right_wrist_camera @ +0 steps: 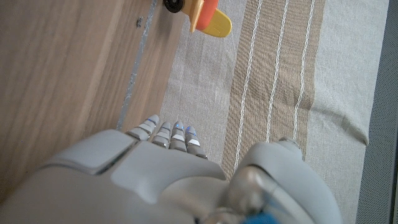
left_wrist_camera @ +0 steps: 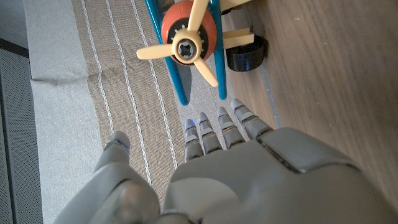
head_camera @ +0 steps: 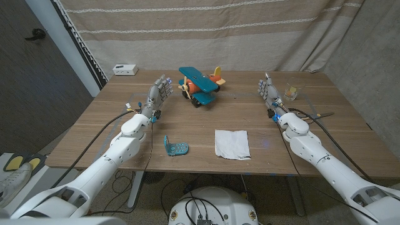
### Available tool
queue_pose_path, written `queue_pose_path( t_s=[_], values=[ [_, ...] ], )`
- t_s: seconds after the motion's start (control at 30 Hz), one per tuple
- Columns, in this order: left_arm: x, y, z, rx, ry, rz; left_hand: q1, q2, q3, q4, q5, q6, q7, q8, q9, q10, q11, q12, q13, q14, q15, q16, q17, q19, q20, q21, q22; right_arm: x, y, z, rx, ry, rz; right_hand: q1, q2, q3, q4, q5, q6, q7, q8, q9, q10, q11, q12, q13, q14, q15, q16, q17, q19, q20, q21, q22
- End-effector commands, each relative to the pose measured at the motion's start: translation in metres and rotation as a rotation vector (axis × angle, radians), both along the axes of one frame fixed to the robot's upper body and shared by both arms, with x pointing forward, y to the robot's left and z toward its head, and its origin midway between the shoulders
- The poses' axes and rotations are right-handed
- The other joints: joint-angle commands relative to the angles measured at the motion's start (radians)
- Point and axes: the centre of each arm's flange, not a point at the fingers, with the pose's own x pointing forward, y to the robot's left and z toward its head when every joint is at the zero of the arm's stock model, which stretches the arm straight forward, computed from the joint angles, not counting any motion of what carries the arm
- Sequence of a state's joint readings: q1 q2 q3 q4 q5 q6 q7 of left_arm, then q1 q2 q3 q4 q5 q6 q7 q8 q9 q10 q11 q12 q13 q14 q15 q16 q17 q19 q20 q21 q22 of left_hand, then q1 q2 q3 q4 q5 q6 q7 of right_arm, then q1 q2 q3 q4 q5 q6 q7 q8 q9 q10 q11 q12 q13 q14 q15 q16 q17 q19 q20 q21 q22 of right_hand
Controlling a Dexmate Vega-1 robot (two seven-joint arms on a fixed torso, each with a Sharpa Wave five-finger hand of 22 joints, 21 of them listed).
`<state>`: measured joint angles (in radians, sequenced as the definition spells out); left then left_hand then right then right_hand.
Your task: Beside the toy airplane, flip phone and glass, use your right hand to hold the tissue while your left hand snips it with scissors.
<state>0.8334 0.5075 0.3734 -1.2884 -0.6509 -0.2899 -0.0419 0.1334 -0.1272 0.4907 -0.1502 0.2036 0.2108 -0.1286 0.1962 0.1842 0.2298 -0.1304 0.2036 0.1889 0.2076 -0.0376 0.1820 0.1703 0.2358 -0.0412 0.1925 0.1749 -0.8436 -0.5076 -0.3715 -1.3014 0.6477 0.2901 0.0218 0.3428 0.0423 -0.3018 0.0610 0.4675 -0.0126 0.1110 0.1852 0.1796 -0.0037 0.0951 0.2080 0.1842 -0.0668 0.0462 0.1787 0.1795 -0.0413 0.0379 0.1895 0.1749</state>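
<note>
Tissue [head_camera: 232, 143] lies flat, long axis running toward the table's [head_camera: 94, 119] far edge.

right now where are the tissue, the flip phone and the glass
tissue [head_camera: 232, 143], head view, middle of the white sheet
flip phone [head_camera: 176, 147], head view, on its blue keypad half
glass [head_camera: 291, 90], head view, on its clear side wall
</note>
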Motion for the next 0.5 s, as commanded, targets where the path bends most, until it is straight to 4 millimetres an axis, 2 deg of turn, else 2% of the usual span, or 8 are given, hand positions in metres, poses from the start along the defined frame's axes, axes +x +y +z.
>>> queue_pose_path(
  t_s=[0.03,0.33,0.4,0.5],
  values=[
    [0.000,0.001,0.000,0.000,-0.003,-0.018,0.006,-0.006,0.007,0.000,0.007,0.007,-0.002,0.005,0.004,0.004,-0.002,0.004,0.002,0.009,-0.143,0.004,0.002,0.006,-0.037,0.005,0.002,-0.002,0.008,-0.004,0.000,0.004,0.003,0.007,0.000,-0.008,0.001,0.005,0.002,0.007,0.007,0.005,-0.002,0.009,0.005,0.004,-0.009,-0.001,0.006,0.004,-0.009,-0.001,0.006,0.005],
    [0.000,-0.002,-0.005,-0.047,-0.022,-0.001,0.008,-0.005,0.007,0.000,0.006,0.009,-0.004,0.005,0.004,0.003,-0.004,0.003,0.002,0.006,-0.141,0.002,0.002,0.006,-0.035,0.004,0.002,-0.006,0.007,-0.002,-0.033,-0.019,0.005,0.011,0.000,-0.007,-0.001,0.005,0.018,0.010,0.013,0.005,0.009,0.002,0.009,0.003,0.002,-0.005,0.011,0.003,0.000,-0.008,0.010,0.005],
    [0.001,-0.006,-0.005,-0.080,-0.032,-0.003,0.010,-0.004,0.008,0.000,0.007,0.020,-0.008,0.008,0.004,0.015,-0.005,0.007,0.002,0.013,-0.149,0.005,0.003,0.008,-0.036,0.005,0.002,-0.006,0.007,-0.002,-0.055,-0.020,0.011,0.016,0.000,-0.005,-0.005,0.006,0.016,0.007,0.013,0.005,0.005,-0.009,0.007,0.003,-0.003,-0.012,0.008,0.003,-0.005,-0.009,0.007,0.005],
    [0.001,-0.008,-0.003,-0.071,-0.035,-0.005,0.012,-0.003,0.009,0.000,0.008,0.025,-0.016,0.009,0.004,0.019,-0.010,0.008,0.002,0.015,-0.157,0.005,0.002,0.013,-0.043,0.007,0.002,-0.006,0.008,-0.001,-0.081,-0.019,0.005,0.027,0.000,-0.003,-0.011,0.007,0.004,0.003,0.009,0.005,-0.003,-0.010,0.004,0.003,-0.014,-0.014,0.004,0.003,-0.015,-0.012,0.004,0.005]
  ],
)
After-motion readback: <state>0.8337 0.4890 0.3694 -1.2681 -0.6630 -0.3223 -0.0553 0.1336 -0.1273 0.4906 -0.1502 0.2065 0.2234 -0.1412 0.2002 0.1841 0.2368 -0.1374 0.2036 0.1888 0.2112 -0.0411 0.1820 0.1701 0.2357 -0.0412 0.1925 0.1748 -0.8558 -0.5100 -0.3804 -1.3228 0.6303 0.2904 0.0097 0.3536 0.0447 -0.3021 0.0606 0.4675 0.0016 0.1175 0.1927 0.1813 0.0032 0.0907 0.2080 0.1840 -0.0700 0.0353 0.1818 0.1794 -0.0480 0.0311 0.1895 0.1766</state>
